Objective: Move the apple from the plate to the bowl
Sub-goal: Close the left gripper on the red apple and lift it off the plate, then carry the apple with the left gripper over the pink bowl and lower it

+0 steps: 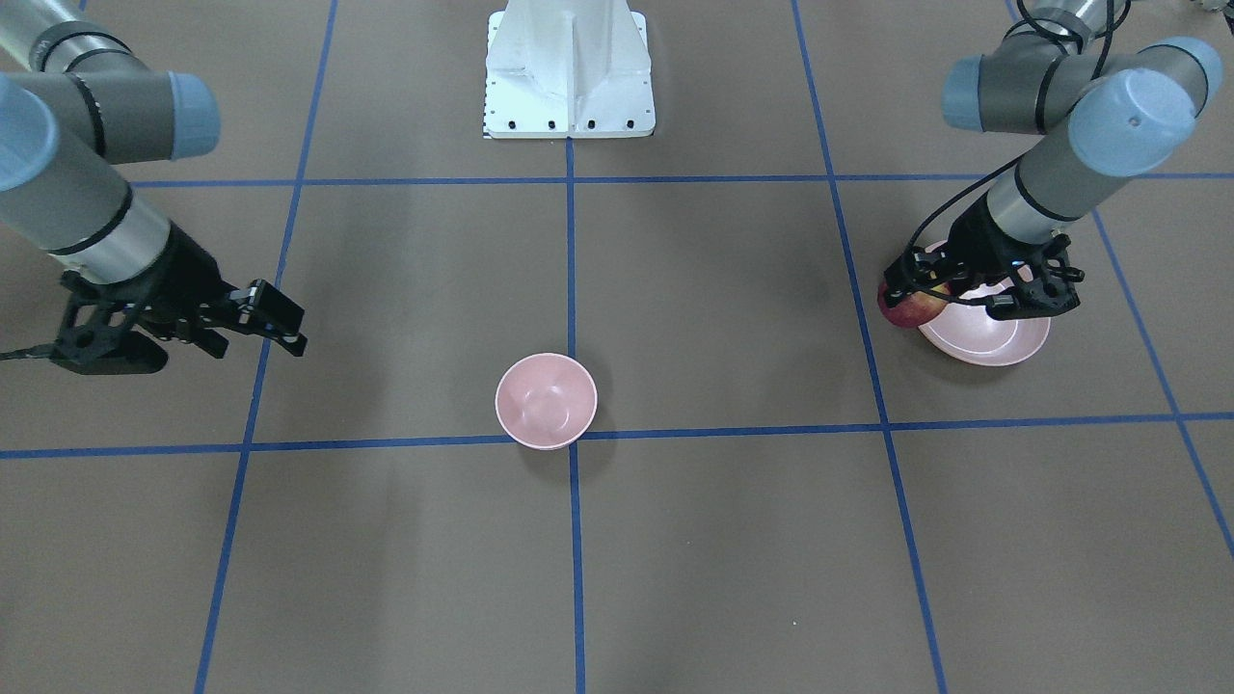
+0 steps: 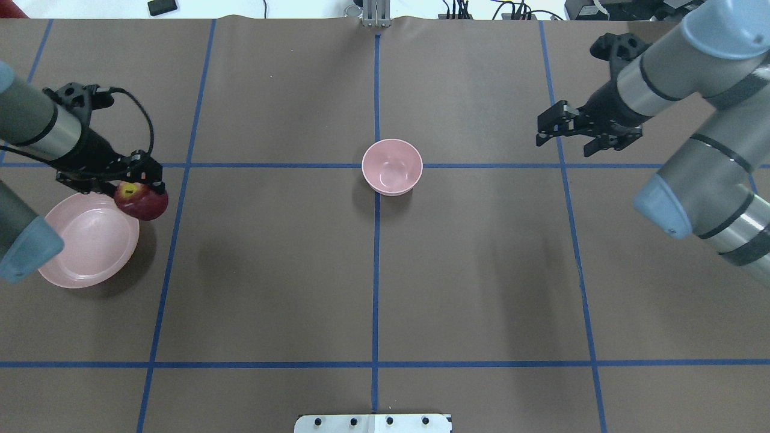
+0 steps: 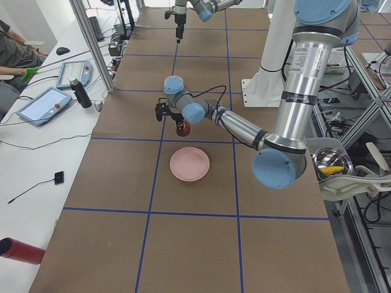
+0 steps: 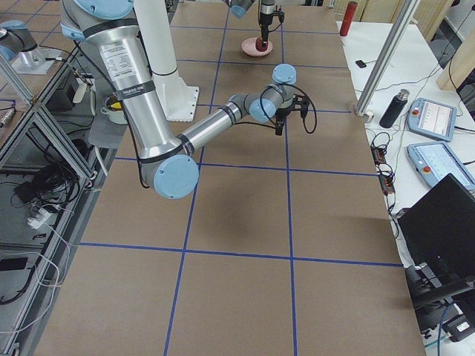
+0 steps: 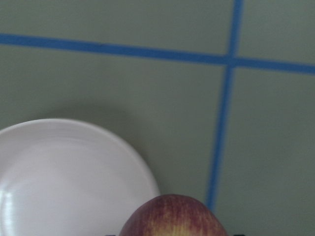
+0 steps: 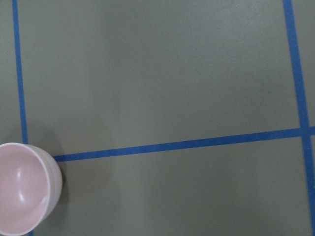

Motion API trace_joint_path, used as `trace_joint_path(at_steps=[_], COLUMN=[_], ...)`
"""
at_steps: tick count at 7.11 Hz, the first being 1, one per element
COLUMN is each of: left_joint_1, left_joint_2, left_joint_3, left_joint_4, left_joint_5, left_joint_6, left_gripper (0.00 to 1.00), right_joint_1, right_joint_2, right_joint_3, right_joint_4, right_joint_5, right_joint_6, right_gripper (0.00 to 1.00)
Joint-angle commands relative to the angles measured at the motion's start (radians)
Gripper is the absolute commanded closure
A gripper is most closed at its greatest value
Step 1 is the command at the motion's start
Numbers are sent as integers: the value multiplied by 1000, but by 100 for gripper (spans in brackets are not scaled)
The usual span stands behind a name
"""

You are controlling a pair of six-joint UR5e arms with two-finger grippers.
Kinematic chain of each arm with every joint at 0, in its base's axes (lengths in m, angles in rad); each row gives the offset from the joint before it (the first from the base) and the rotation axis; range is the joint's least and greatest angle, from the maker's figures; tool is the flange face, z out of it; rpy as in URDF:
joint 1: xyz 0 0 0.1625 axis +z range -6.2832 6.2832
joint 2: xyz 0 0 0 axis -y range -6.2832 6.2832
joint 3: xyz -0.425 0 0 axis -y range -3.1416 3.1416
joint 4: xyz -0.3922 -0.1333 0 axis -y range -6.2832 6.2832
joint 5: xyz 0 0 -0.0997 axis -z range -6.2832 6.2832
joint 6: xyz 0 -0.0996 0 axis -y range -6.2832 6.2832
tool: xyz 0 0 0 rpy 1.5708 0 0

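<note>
Left end effector (image 2: 137, 185): closed around the apple (image 2: 144, 204), jaws pinching it from above, with the yellow-green stem patch facing up. A top grip suits a round fruit, since nothing rolls and the underside is free for setting down.

Apple position: well apart from the bowl (image 2: 391, 171), on its left-arm side. It hangs just past the rim of the plate (image 2: 90, 240), on the edge nearer the bowl. In the left wrist view the plate's glossy inside is bare below, so the fruit looks lifted clear.

The bowl sits empty and upright on the tabletop (image 2: 271, 270) at a tape crossing.

Right end effector (image 2: 541, 135): jaws apart, holding nothing, raised well off to the bowl's other side. It is moving away to leave the lane free.

Judged stage: pick done, carry toward the bowl ahead. The apple is nearly bowl-wide, so release wants centring.
</note>
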Motion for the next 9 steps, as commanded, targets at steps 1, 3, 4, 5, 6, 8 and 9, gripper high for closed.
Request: trace_joint_path(at_steps=[1, 3, 4, 5, 6, 8, 9], left_joint_1=[145, 190, 229, 243, 243, 249, 258], left_joint_2=[-236, -446, -573, -681, -739, -798, -800], left_joint_3=[30, 139, 275, 413, 507, 621, 662], left_joint_4=[51, 86, 94, 91, 80, 51, -4], left_joint_5=[131, 174, 256, 289, 312, 315, 341], left_joint_6=[-224, -283, -292, -296, -293, -294, -297], left_gripper=[100, 100, 100, 100, 100, 100, 100], right_joint_1=[127, 231, 257, 261, 262, 262, 262], right_joint_2=[-180, -257, -295, -306, -314, -317, -317], right_joint_3=[-3, -49, -48, -49, -48, -46, -48], right_joint_4=[0, 2, 5, 2, 5, 14, 16], right_joint_5=[25, 56, 59, 73, 74, 76, 76], right_joint_6=[-357, -572, -614, -625, -624, -625, -625], right_gripper=[0, 0, 0, 0, 0, 0, 0])
